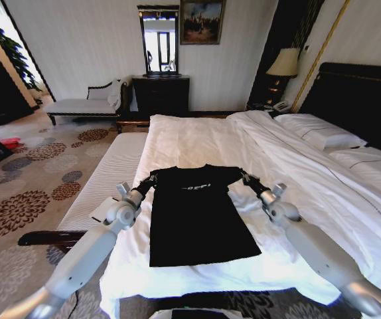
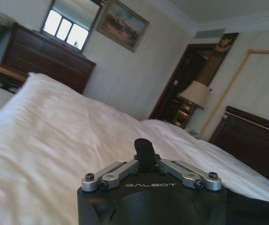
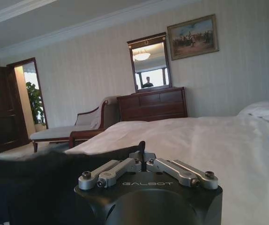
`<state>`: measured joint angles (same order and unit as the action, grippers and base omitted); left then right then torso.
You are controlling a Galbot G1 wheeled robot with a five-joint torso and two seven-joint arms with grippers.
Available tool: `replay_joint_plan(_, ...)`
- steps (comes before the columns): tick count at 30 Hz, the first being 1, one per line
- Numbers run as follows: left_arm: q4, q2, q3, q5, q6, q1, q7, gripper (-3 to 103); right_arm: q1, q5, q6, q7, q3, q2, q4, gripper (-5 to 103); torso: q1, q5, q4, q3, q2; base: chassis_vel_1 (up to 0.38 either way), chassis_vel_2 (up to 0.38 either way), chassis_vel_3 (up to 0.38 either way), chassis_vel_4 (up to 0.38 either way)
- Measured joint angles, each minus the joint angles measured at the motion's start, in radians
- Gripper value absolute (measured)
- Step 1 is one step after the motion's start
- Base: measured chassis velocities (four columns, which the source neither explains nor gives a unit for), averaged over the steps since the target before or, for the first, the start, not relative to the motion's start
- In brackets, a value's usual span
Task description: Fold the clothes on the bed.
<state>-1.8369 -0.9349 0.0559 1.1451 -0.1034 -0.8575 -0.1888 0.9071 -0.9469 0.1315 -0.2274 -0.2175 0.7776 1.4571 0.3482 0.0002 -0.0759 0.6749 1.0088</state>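
T-shirt (image 1: 194, 222), the black one: lying where?

Spread flat on the bed (image 1: 197, 143), on the white sheet near the close edge. Collar turned toward the far wall, hem toward the robot, white lettering (image 1: 196, 188) across the chest.

And touching what?

Met at each sleeve by a gripper. Found at the end of the left sleeve, the left gripper (image 1: 144, 187), arm stretched in low from the near left. Found at the end of the right sleeve, the right gripper (image 1: 249, 179), arm reaching in from the near right.

Wide or narrow, those two?

Narrow, both. Seen from the left wrist, black fingertips (image 2: 144, 149) drawn tight together above white bedding. Seen from the right wrist, fingertips (image 3: 141, 149) likewise together, with dark cloth (image 3: 31, 178) of the shirt just beside. Pinched on the sleeve ends, by the look of the head view.

Anything else around?

Pillows (image 1: 320, 133) at the right by the dark headboard. Beyond the bed, a dark dresser (image 1: 160, 93) against the wall, and a white-cushioned bench (image 1: 77, 105) right next to it on its left.
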Motion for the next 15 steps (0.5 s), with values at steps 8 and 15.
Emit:
replay_joint_plan(8, -0.082, 0.035, 0.036, -0.022, 0.006, -0.131, -0.014, 0, 0.105, 0.015, 0.0, 0.007, -0.075, 0.009, 0.08, 0, 0.0, -0.0003, 0.0012, 0.0, 0.0, 0.0, 0.0, 0.0, 0.0)
replay_joint_plan(15, -0.139, 0.044, 0.023, -0.038, 0.007, -0.186, -0.031, 0, 0.286, 0.033, 0.0, 0.008, -0.229, -0.005, 0.182, 0, 0.0, -0.0001, -0.0001, 0.0, 0.0, 0.0, 0.0, 0.0, 0.0)
